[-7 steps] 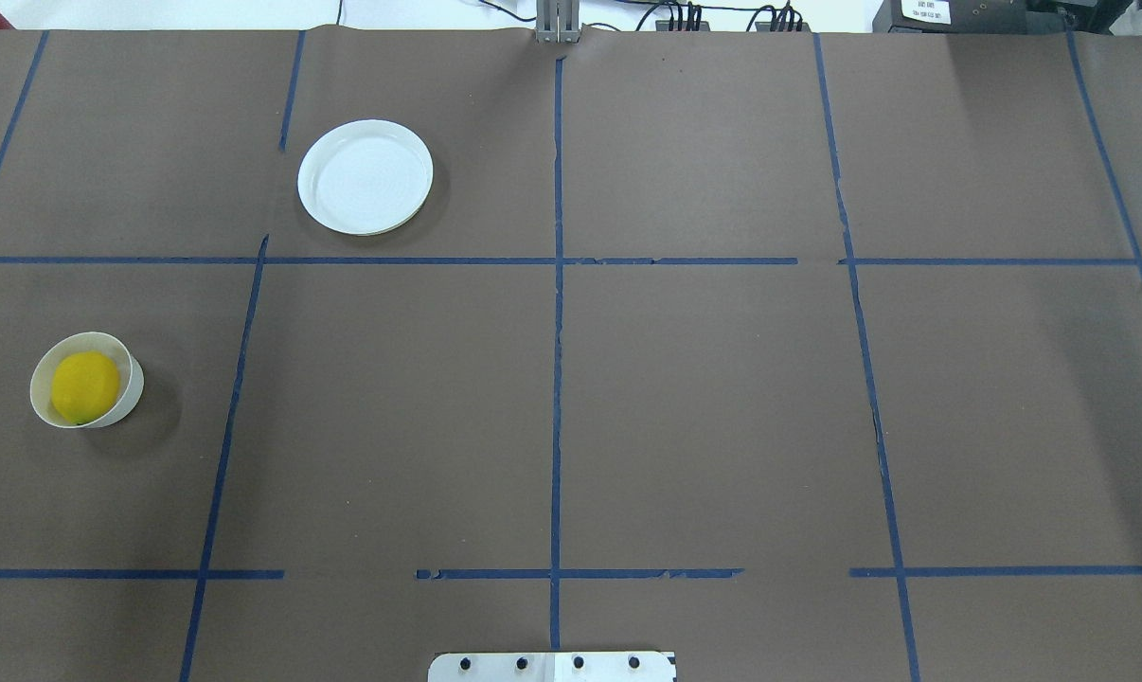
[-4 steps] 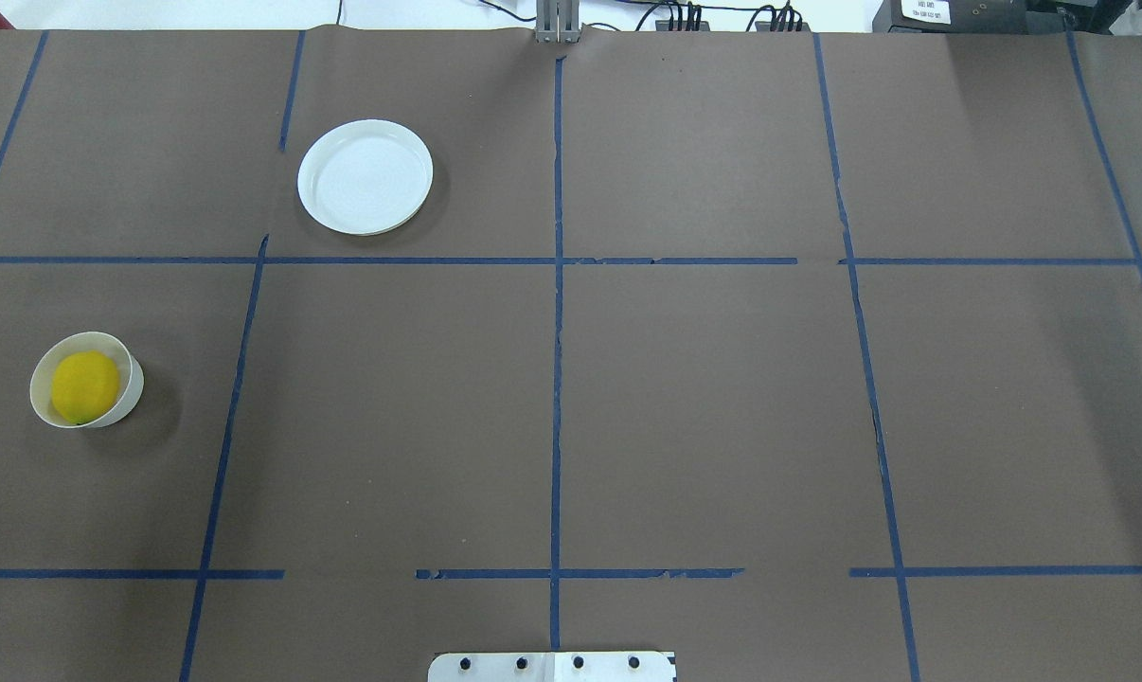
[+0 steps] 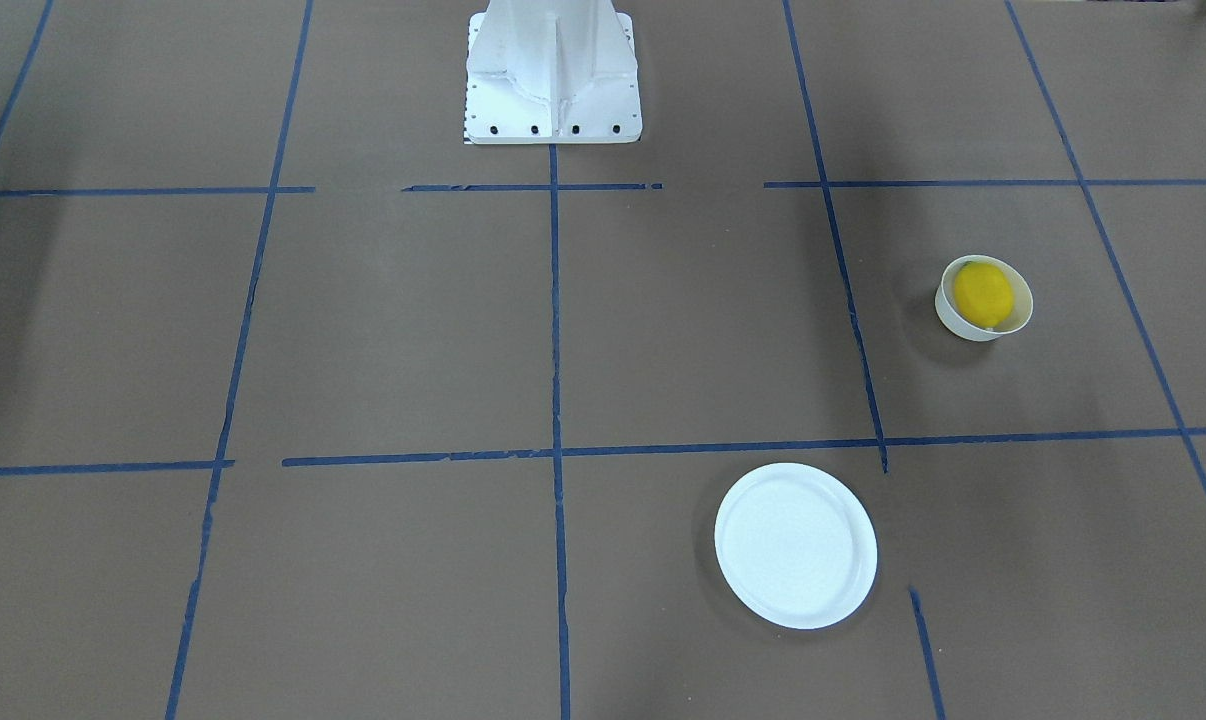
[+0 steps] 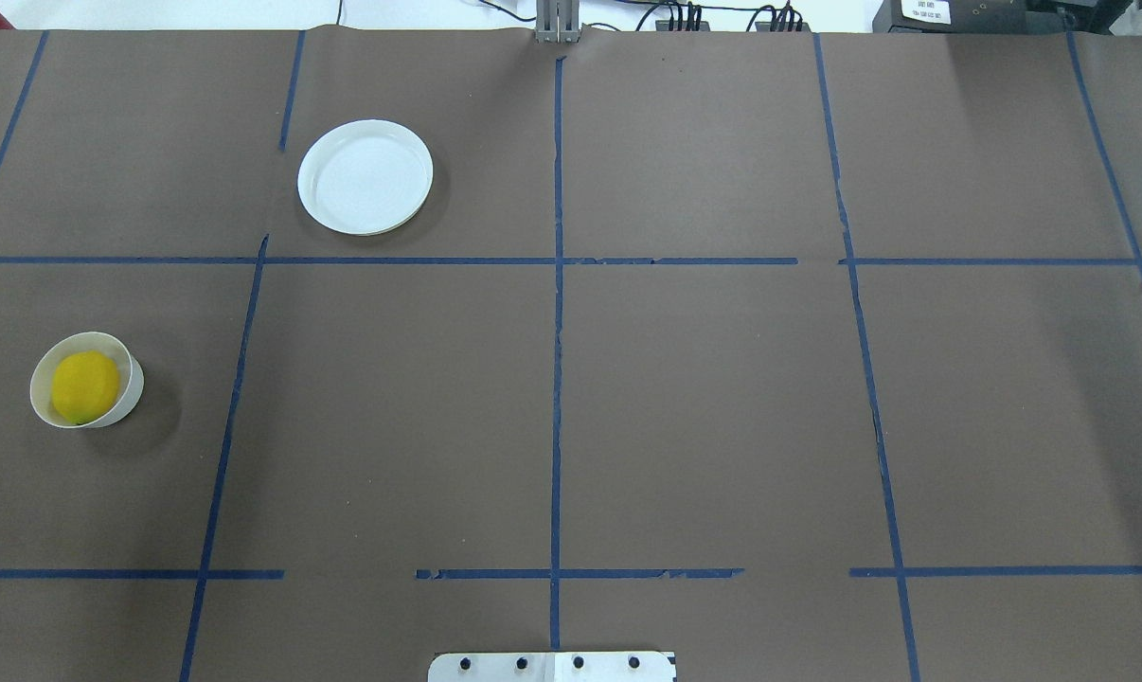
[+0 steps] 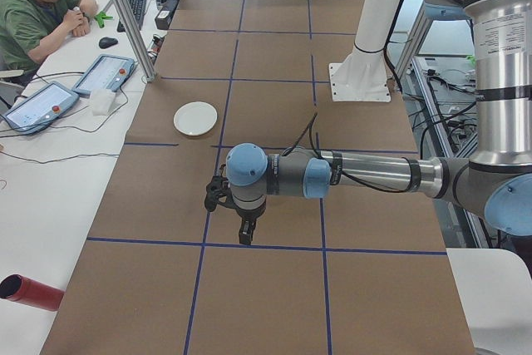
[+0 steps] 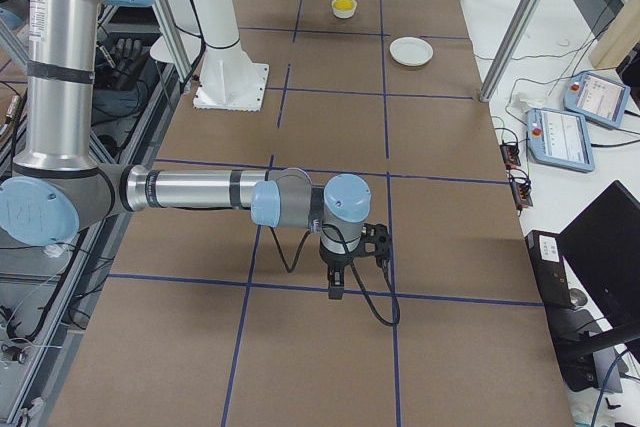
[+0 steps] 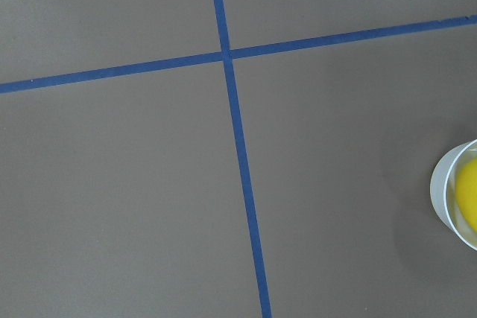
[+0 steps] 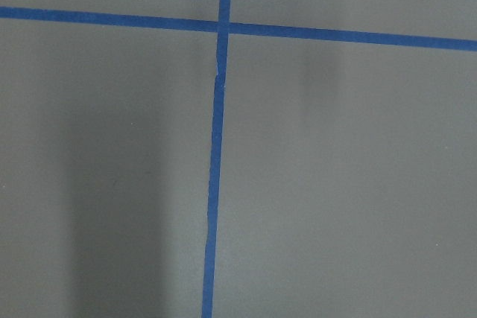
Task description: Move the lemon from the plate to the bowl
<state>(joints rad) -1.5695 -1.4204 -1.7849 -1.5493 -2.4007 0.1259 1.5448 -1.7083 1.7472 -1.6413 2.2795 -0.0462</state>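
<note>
One lemon (image 4: 85,386) inside one bowl (image 4: 133,391), near left gripper (image 5: 246,237); one plate (image 4: 365,177) well apart from it. Right gripper (image 6: 336,291) far from all. Opening of either: cannot tell.

Lemon (image 4: 85,386) in bowl (image 4: 133,385) — plate (image 4: 365,176) well apart

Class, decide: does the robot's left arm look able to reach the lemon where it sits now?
Probably yes: the lemon lies uncovered in the bowl on the left arm's side, nothing standing between.

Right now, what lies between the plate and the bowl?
Between plate and bowl, only brown paper crossed by blue tape, per the overhead view.
</note>
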